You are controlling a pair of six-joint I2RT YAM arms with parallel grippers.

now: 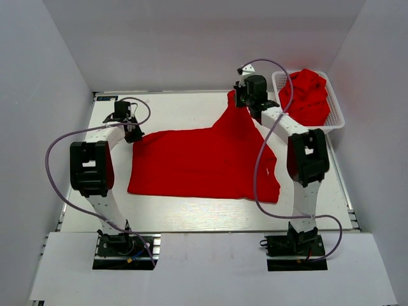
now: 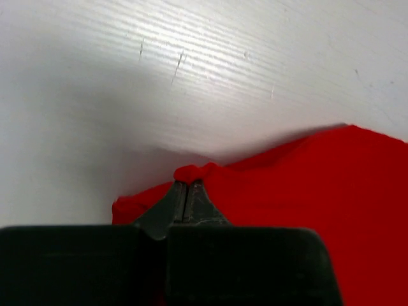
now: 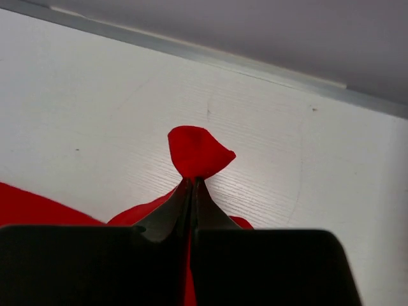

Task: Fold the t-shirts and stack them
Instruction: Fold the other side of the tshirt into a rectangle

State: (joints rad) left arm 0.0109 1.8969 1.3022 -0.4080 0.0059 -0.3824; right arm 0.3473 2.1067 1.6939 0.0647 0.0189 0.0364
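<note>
L gripper clamped tight on t-shirt corner, 9 o'clock. R gripper pinches far corner, 1 o'clock. Prob. stretching cloth flat for folding. Basket at 2.

A big flat white wooden table fills the middle. A white plastic basket with little holes sits on its corner at about 1 o'clock, tipped a bit. Plain pale grey walls stand around the table at 9 o'clock, 12 o'clock and 3 o'clock. A thin grey metal strip runs along the table's far edge. A flat white board lies at 6 o'clock. The left wrist view shows small thin scratches in the table top.
</note>
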